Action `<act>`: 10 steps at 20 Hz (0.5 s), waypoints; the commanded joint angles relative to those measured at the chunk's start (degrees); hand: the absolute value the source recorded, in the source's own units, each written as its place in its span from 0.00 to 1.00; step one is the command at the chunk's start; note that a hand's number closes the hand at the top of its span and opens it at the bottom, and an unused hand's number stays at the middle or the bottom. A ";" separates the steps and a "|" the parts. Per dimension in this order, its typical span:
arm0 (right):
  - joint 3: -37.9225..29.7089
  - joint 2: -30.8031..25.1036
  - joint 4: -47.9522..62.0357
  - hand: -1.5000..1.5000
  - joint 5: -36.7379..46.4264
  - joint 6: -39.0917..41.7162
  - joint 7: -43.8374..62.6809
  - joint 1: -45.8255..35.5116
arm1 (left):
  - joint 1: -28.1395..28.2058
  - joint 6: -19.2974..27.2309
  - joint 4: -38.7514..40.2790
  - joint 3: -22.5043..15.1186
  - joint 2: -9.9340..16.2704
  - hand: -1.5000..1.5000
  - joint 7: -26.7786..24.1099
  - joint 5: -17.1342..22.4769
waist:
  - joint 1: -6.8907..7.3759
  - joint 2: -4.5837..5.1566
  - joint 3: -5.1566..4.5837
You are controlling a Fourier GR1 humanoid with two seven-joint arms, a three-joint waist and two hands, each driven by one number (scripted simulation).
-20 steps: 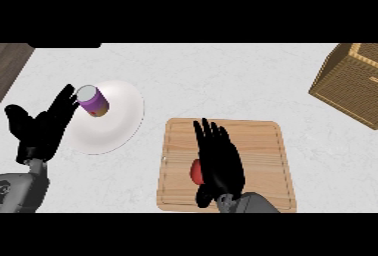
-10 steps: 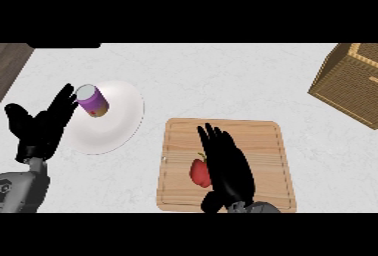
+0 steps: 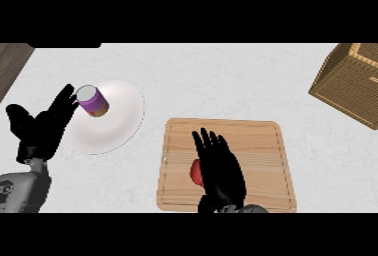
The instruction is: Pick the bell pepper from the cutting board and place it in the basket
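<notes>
Resting at the frame's left, the left hand (image 3: 40, 131) spreads its fingers. Lower centre, the red bell pepper (image 3: 196, 171) lies on the wooden cutting board (image 3: 258, 145), under the right hand's (image 3: 221, 172) straight fingers; smooth, light, best cupped around its sides. The wicker basket (image 3: 353, 82) waits upper right.

A round white plate (image 3: 118, 125) lies on the pale, marbled counter (image 3: 221, 80) at the left side. On the plate stands a small can (image 3: 93, 100) — purple on its side, with an orange band low down and a grey lid. At the far left corner a dark wooden strip (image 3: 11, 62) borders the counter.
</notes>
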 commanded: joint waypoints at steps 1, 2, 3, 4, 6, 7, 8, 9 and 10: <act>-2.81 0.50 1.63 0.00 1.82 1.53 -0.76 -0.52 | -3.37 -0.86 0.25 0.95 0.34 0.50 3.99 -0.44 | -0.10 0.03 -0.01; -0.59 -0.67 5.82 0.00 3.72 -4.19 -3.76 2.66 | -0.32 0.57 -1.24 -0.64 -1.93 0.50 1.26 -1.80 | -0.02 0.03 0.00; -0.48 0.53 5.12 0.00 2.08 -1.26 -0.38 -0.64 | -1.00 -1.50 -1.45 1.95 0.23 0.50 3.07 -0.43 | 0.07 0.02 -0.01; 0.58 0.54 6.04 0.00 3.51 -3.05 -1.79 1.68 | 1.32 -1.62 -1.67 1.34 -1.11 0.50 1.45 -0.65 | 0.06 0.02 -0.01; 2.14 0.55 8.06 0.00 -0.21 -3.07 2.91 -3.85 | -1.51 -0.59 0.10 1.13 -1.72 0.50 1.60 -2.58 | 0.11 0.06 -0.01; 1.10 0.55 4.69 0.00 4.15 -0.66 -0.33 0.20 | 1.66 -1.00 0.04 1.93 -2.15 0.50 -1.71 -2.43 | -0.01 0.02 -0.02; -1.68 0.55 12.34 1.00 2.23 -3.00 -4.22 -4.51 | 0.45 -0.81 -1.71 1.03 -2.45 0.50 1.71 -2.11 | 0.18 0.06 0.00; 5.48 0.56 12.18 1.00 4.19 -0.79 0.21 -2.70 | -2.29 -0.42 -2.58 1.49 -0.62 0.50 4.88 -1.65 | 0.36 0.05 0.00; 2.51 0.56 13.60 1.00 2.25 1.40 -1.30 -5.35 | -0.69 -1.78 -0.46 2.51 -0.80 0.50 2.21 -0.88 | 0.31 0.10 -0.02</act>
